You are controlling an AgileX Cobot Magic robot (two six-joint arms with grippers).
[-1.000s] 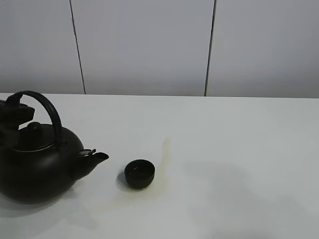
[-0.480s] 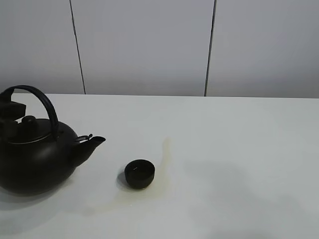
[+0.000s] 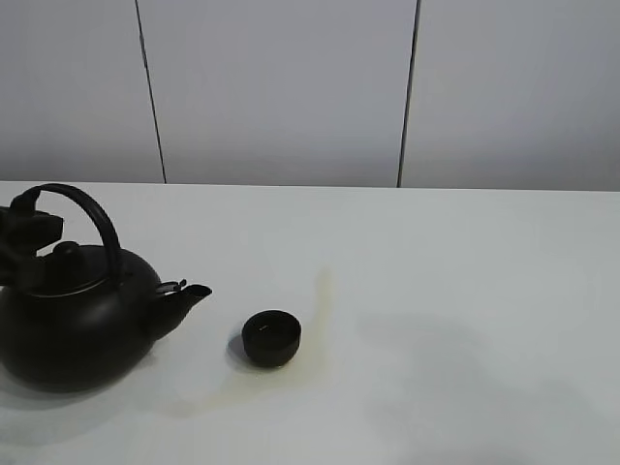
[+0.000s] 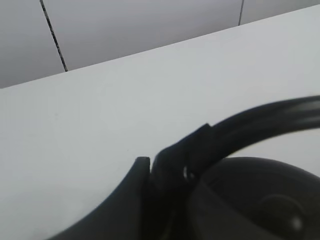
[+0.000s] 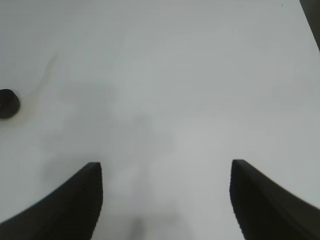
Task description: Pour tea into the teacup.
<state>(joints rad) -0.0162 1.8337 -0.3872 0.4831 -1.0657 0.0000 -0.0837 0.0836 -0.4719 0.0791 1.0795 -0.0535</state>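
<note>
The left gripper is clamping the arched handle of the big round black kettle, which is sitting at the left edge of the matte white tabletop, its spout aiming at the small round matte-black teacup just beside it. The right gripper is hovering with jaws spread wide, holding nothing, well apart from the teacup. Faint yellowish stains are marking the tabletop near the cup. Pale grey wall panels with dark seams are standing behind.

no readable text, labels, brands, numbers or signs anywhere.
</note>
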